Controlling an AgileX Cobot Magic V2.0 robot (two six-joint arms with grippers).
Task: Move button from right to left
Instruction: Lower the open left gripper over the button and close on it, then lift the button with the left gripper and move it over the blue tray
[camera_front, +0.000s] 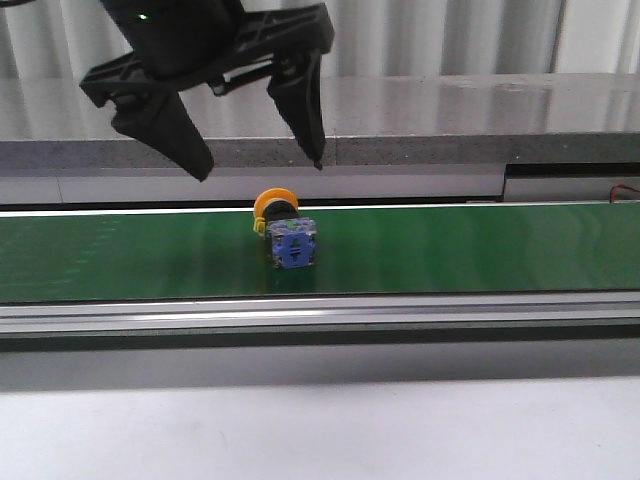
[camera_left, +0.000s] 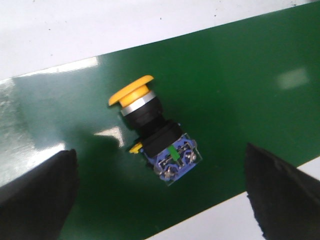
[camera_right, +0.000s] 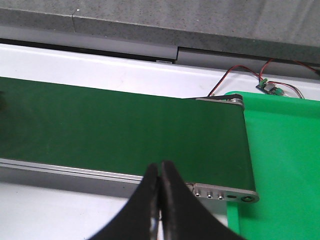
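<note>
The button (camera_front: 284, 234) lies on its side on the green conveyor belt (camera_front: 480, 250), orange-yellow cap toward the back, blue contact block toward the front. My left gripper (camera_front: 258, 168) hangs open above it, fingers spread wide. In the left wrist view the button (camera_left: 152, 132) lies between the two black fingertips (camera_left: 35, 192), untouched. My right gripper (camera_right: 160, 172) is shut with nothing in it, hovering over the belt's near rail by its right end.
A grey ledge (camera_front: 450, 110) runs behind the belt. A metal rail (camera_front: 320, 315) borders the belt's front. The belt's end roller bracket (camera_right: 225, 192), a bright green surface (camera_right: 282, 165) and red wires (camera_right: 235, 75) lie at the right.
</note>
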